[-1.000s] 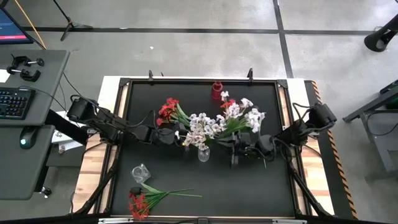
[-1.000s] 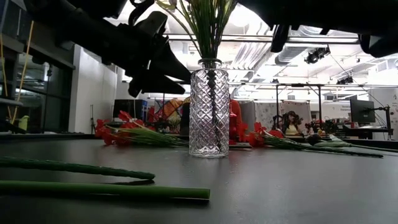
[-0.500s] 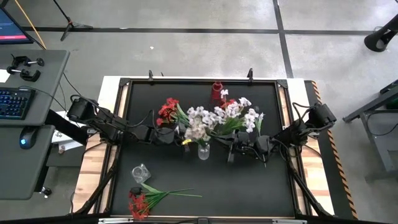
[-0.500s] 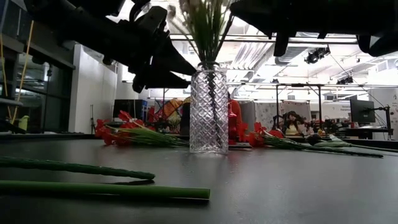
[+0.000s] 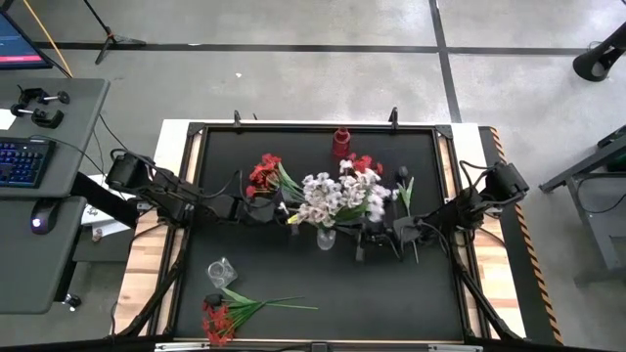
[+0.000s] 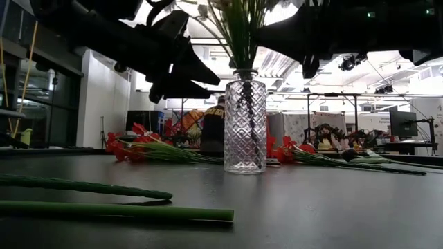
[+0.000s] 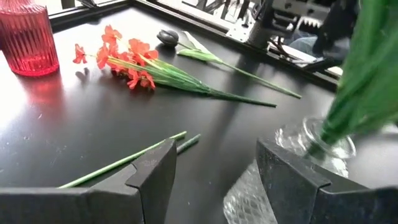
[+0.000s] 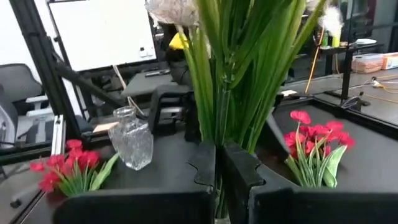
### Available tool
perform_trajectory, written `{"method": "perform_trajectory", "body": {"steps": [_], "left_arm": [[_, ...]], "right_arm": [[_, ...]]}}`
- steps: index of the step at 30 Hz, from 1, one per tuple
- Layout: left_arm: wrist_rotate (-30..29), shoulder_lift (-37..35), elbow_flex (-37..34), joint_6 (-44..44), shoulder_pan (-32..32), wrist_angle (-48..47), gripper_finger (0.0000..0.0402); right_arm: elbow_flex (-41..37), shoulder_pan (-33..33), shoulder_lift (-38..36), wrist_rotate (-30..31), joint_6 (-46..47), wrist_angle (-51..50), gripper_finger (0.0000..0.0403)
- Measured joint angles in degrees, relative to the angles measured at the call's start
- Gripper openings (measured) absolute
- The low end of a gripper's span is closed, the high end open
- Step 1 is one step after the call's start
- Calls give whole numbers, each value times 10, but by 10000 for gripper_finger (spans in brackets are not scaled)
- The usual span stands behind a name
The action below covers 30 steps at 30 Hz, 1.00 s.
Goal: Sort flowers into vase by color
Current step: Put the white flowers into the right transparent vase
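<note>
You get bright, even overhead light; ceiling lamps glare in the low view, silhouetting both arms, and the white blooms (image 5: 337,196) blur.

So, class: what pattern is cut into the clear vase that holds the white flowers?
A diamond lattice on the clear vase, clearest in the low view.

Both arms reach inward over mid-table; left gripper (image 5: 284,211) fingers spread, right gripper (image 5: 360,238) fingers pressed together.

The black-topped desk (image 5: 245,264) carries a clear cut-glass vase (image 5: 326,238), a red ribbed vase (image 5: 340,143), a small empty glass vase standing upright (image 5: 221,272), and loose red-bloomed flower bunches (image 5: 217,318).
</note>
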Motion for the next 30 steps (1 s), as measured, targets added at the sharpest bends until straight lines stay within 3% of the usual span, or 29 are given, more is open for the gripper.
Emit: {"method": "perform_trajectory", "body": {"steps": [9,20,24,30], "left_arm": [[6,0,0,4,13,22,209],[6,0,0,15,14,20,209],[6,0,0,15,14,20,209],[6,0,0,15,14,20,209]], "right_arm": [[1,0,-1,-5,41,-86,0],[1,0,-2,-21,72,-96,5],[-1,0,-16,-23,90,-114,41],[-1,0,-67,-25,110,-199,148]]}}
